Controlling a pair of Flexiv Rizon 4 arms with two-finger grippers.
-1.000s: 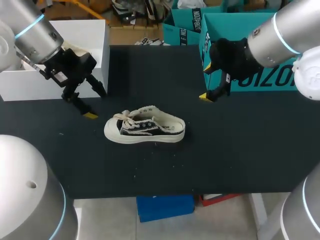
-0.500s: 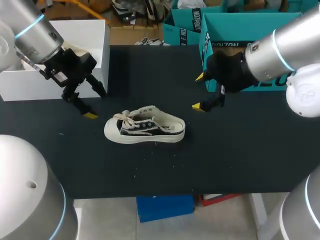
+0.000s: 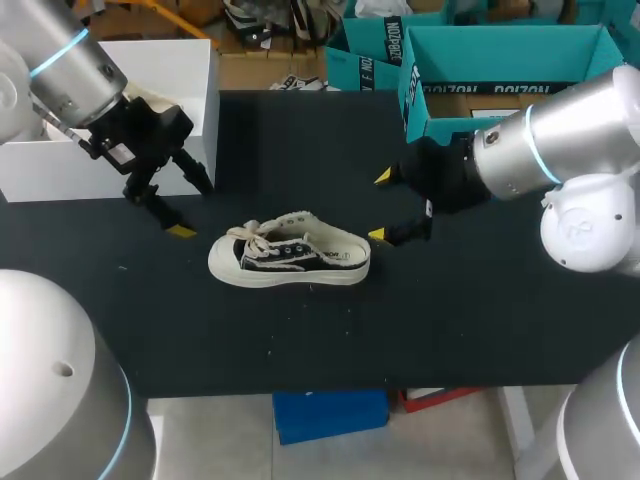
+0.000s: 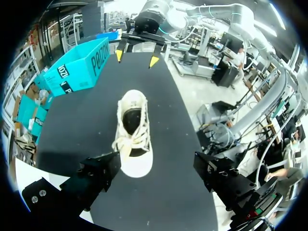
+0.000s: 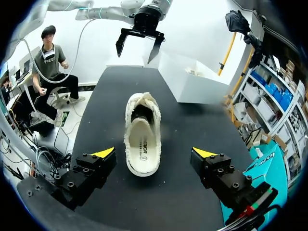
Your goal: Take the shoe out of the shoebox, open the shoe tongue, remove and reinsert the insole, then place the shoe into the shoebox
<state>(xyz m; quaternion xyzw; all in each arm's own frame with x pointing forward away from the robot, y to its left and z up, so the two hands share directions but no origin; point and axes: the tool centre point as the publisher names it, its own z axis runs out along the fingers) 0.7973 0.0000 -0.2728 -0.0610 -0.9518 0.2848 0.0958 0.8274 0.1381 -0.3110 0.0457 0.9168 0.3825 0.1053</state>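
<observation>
Standing spread, left fingers point(image 3: 181, 231) and right fingers point(image 3: 378, 236) flank the untouched shoe point(image 3: 290, 260) mid-table point(image 3: 480, 320).

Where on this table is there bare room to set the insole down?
Bare table runs between the shoe and the near edge, and between the white box and teal shoebox. Crowded: the shoe's ends, flanked by the left gripper and right gripper.

Light falls evenly from above on my table point(image 3: 480, 320), and its black top gives almost no glare. The shoe point(image 3: 290, 261) throws only a thin, soft shadow (hard to see on dark). Soft highlights lie on my left arm point(image 3: 72, 72) and right arm point(image 3: 565, 135). In my 2 wrist views the table's edges bend.
</observation>
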